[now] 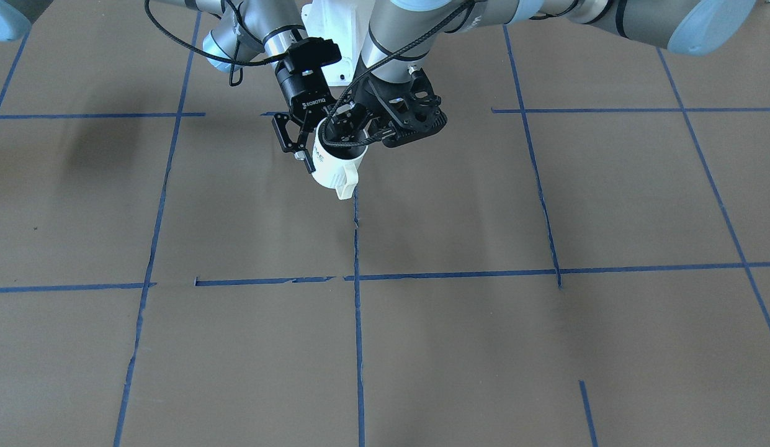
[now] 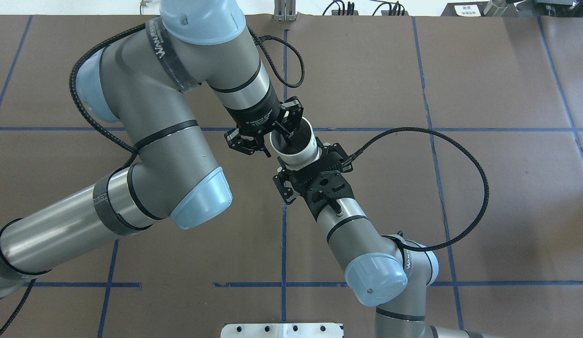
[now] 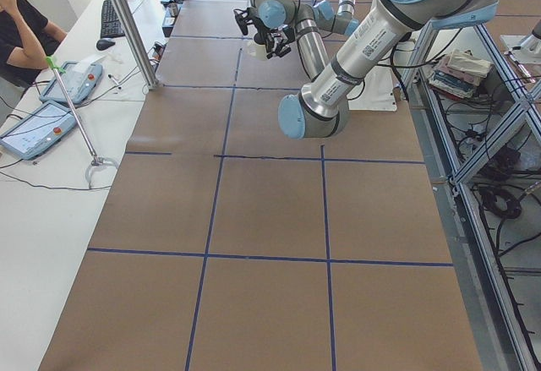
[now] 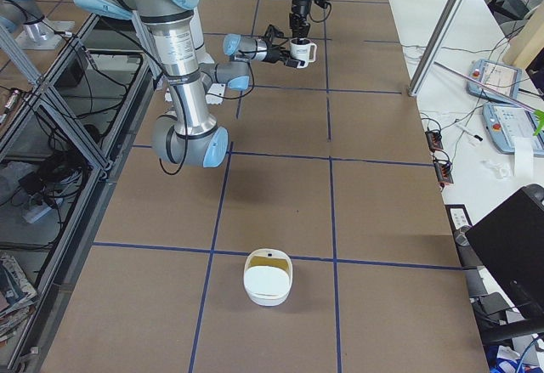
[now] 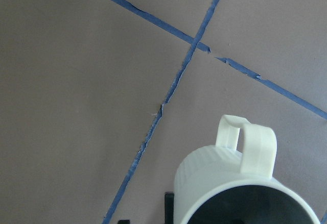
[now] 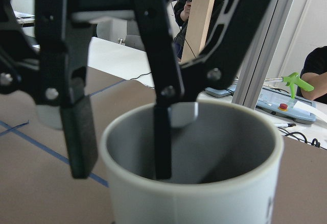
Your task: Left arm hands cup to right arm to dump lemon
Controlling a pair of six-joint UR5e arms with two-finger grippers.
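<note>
The white cup (image 1: 332, 167) hangs above the table's middle, mouth up and slightly tilted, its cream handle toward the operators' side. My left gripper (image 1: 347, 133) comes down from above and is closing on the cup's rim, one finger inside and one outside, as the right wrist view (image 6: 122, 173) shows. My right gripper (image 1: 296, 155) reaches in level from the robot's side. Its fingers are spread wide and hold the cup's body (image 2: 306, 152). The cup's inside looks dark in the left wrist view (image 5: 245, 203). The lemon is hidden in every view.
Brown table top with blue tape lines (image 1: 357, 323). A white rounded container (image 4: 268, 279) stands on the table toward the robot's right end. Operators' desks with tablets (image 3: 34, 130) and a seated person (image 3: 25, 24) run along the far side. The left arm's elbow (image 2: 197, 202) hangs over the table.
</note>
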